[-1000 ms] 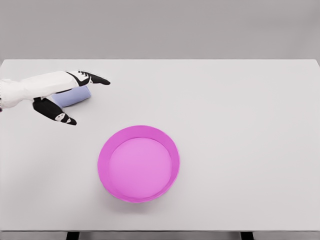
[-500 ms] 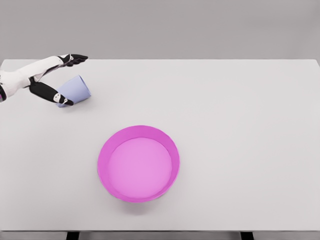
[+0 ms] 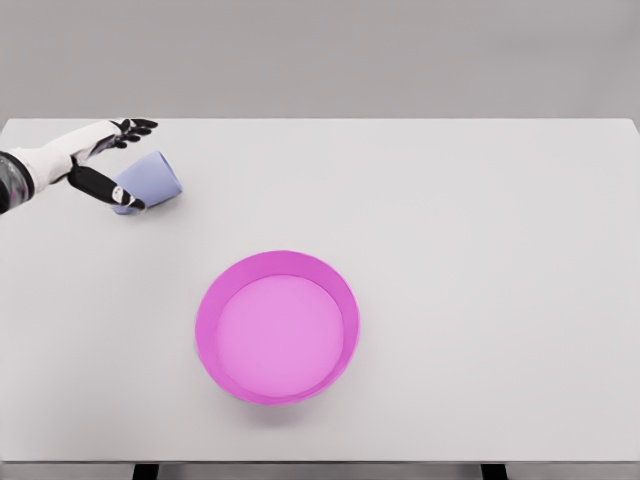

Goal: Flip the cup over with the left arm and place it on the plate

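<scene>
White table (image 3: pixel 480 250) bears a magenta plate (image 3: pixel 277 327), unmarked and holding nothing, near centre; a pale blue cup (image 3: pixel 152 180) lies tipped at far left, left hand (image 3: pixel 100 160) fingers spread beside it

a pale lavender cup (image 3: pixel 152 180) lies tipped on its side at the upper left of the frame. a round magenta plate (image 3: pixel 277 327) with a raised rim sits empty at lower centre, well apart from it.
</scene>
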{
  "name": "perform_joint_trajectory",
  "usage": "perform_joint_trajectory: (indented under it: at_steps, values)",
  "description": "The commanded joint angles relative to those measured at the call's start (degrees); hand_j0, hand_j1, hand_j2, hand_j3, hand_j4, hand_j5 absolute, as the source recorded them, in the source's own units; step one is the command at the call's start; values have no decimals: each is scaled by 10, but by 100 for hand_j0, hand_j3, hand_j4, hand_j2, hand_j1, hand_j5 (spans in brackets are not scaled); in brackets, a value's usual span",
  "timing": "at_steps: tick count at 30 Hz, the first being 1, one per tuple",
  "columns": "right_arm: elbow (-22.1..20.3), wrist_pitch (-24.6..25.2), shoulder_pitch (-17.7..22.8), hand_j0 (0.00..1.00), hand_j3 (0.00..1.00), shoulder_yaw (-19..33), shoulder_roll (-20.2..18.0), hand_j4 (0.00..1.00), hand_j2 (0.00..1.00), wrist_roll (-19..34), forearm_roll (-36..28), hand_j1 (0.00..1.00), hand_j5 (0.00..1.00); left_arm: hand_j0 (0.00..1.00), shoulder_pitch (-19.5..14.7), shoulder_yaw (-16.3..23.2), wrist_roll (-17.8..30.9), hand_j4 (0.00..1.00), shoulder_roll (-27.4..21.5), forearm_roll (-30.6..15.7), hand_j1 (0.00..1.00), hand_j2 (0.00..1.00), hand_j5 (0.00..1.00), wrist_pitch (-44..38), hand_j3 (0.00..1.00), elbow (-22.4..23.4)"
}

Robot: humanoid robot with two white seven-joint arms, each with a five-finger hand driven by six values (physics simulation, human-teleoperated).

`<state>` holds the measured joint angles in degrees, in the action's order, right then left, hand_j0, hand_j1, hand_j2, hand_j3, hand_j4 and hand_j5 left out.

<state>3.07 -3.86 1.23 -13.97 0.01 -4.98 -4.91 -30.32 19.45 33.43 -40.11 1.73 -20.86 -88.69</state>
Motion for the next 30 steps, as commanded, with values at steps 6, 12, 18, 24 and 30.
perform_joint_trajectory:
  at_steps: [6, 12, 18, 24, 30]
  values:
    - [0, 0, -1, 100, 100, 0, 0, 100, 100, 0, 0, 100, 100, 100, -4, 1, -1, 100, 13, -15, 100, 100, 100, -34, 100, 26]
    - [0, 0, 0, 100, 100, 0, 0, 100, 100, 1, 0, 100, 100, 100, -26, 8, -1, 100, 37, -8, 100, 100, 100, -35, 100, 71]
    - [0, 0, -1, 100, 100, 0, 0, 100, 100, 1, 0, 100, 100, 100, -34, 8, -1, 100, 57, 15, 100, 100, 100, -36, 100, 87]
    - [0, 0, -1, 100, 100, 0, 0, 100, 100, 1, 0, 100, 100, 100, -36, 8, -1, 100, 56, 47, 100, 100, 100, -35, 100, 87]
    - [0, 0, -1, 100, 100, 0, 0, 100, 100, 1, 0, 100, 100, 100, -40, 8, -1, 100, 57, 46, 100, 100, 100, -35, 100, 100]
